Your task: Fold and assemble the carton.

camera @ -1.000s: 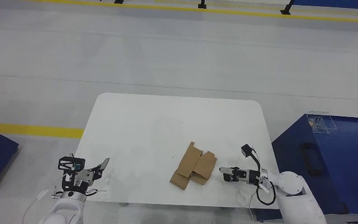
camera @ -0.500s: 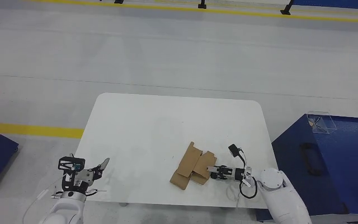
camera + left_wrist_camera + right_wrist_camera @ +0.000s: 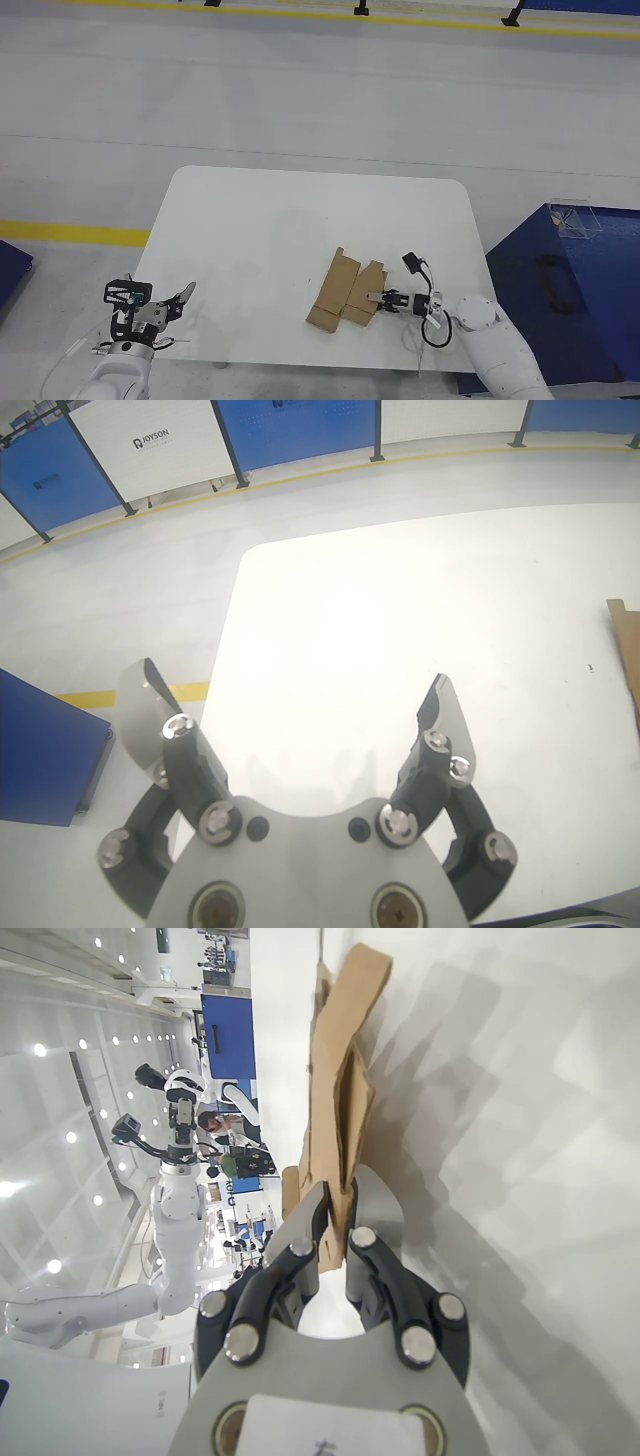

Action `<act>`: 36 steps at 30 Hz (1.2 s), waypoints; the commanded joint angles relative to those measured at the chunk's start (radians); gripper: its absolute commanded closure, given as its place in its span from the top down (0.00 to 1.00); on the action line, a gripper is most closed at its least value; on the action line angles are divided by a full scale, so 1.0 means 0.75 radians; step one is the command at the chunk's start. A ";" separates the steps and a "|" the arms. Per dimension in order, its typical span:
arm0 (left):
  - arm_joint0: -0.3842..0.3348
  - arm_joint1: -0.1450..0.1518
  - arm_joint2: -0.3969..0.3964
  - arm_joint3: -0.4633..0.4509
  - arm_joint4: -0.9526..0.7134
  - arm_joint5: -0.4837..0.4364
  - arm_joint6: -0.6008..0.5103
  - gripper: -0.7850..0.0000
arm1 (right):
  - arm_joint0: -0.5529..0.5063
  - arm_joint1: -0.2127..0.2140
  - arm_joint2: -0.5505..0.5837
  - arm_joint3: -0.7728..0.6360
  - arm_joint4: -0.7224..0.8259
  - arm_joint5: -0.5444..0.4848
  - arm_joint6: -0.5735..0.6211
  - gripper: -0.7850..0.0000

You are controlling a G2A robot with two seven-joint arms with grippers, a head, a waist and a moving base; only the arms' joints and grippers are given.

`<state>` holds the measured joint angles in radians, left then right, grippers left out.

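A flat brown carton (image 3: 346, 293) lies on the white table (image 3: 260, 230), right of centre near the front edge. My right gripper (image 3: 374, 299) is at the carton's right edge, shut on a flap. In the right wrist view the gripper (image 3: 340, 1190) pinches the edge of the carton (image 3: 335, 1078), whose panels spread slightly apart. My left gripper (image 3: 185, 295) hangs at the table's front left corner, far from the carton. In the left wrist view that gripper (image 3: 295, 687) stands open with nothing between its fingers, and a corner of the carton (image 3: 627, 635) shows far off.
A blue cabinet (image 3: 560, 290) with a clear box (image 3: 572, 216) on it stands beyond the table's right side. Another blue block (image 3: 45, 750) sits past the left edge. Bare tabletop stretches between the left gripper and the carton.
My right gripper has moved left across the table to the carton's right edge and closed on it. The carton has shifted slightly. The left arm has stayed still.
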<state>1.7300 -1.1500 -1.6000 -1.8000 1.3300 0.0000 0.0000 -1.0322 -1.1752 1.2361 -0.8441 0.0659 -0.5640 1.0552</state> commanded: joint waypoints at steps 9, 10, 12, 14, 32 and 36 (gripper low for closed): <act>0.000 0.000 0.000 0.000 0.000 0.000 0.000 1.00 | -0.114 0.087 0.213 -0.529 0.407 0.161 0.429 0.00; 0.000 0.000 0.000 0.000 0.000 0.000 0.000 1.00 | -0.131 0.099 0.247 -0.609 0.436 0.194 0.462 0.00; 0.000 0.000 0.000 0.000 0.000 0.000 0.000 1.00 | -0.159 0.119 0.294 -0.783 0.477 0.261 0.529 0.00; 0.000 0.000 0.000 0.000 0.000 0.000 0.000 1.00 | -0.150 0.135 0.346 -0.898 0.518 0.320 0.588 0.00; 0.000 0.000 0.000 0.000 0.000 0.000 0.000 1.00 | 0.093 0.167 0.374 -1.291 0.756 0.601 0.641 0.00; 0.000 0.000 0.000 0.000 0.000 0.000 0.000 1.00 | 0.093 0.167 0.374 -1.291 0.756 0.601 0.641 0.00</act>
<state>1.7300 -1.1500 -1.6000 -1.8000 1.3300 0.0000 0.0000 -0.9621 -1.0503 1.5169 -1.8120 0.6330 -0.1133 1.5359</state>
